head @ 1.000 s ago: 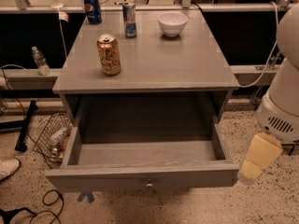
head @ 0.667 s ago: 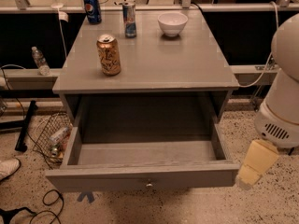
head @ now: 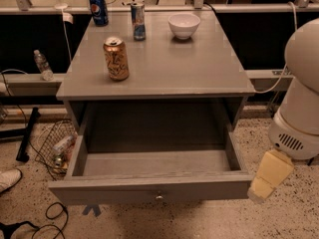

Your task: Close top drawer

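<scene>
In the camera view, the top drawer (head: 149, 189) stands pulled far out of the table (head: 164, 68), its knob (head: 159, 197) at centre front. The tool (head: 261, 185) hangs just beside the front's right end; whether it is open or closed I cannot tell. A push from there would likely land off-centre, skewing the drawer until it binds, or slip past the corner. A hard shove could topple the gold can (head: 116, 59).
</scene>
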Controlling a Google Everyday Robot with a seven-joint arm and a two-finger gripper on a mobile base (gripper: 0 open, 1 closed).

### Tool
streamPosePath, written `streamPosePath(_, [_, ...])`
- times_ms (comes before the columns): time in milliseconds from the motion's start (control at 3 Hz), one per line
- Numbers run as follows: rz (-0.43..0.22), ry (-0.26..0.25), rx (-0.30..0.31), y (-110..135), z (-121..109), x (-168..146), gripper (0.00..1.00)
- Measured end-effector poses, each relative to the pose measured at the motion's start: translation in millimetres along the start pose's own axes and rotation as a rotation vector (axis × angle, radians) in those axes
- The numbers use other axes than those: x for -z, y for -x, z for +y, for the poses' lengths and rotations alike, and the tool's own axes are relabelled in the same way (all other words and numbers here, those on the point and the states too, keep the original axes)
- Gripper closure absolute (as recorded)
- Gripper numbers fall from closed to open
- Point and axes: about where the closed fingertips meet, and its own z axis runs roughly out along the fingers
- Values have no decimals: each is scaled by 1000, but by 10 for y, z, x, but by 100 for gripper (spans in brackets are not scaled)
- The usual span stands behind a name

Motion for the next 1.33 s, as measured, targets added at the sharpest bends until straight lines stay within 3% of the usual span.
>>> streamPosePath(667, [48,171,-111,118,156,-627,0])
streamPosePath(1333, [79,248,-210,180,244,-923,0])
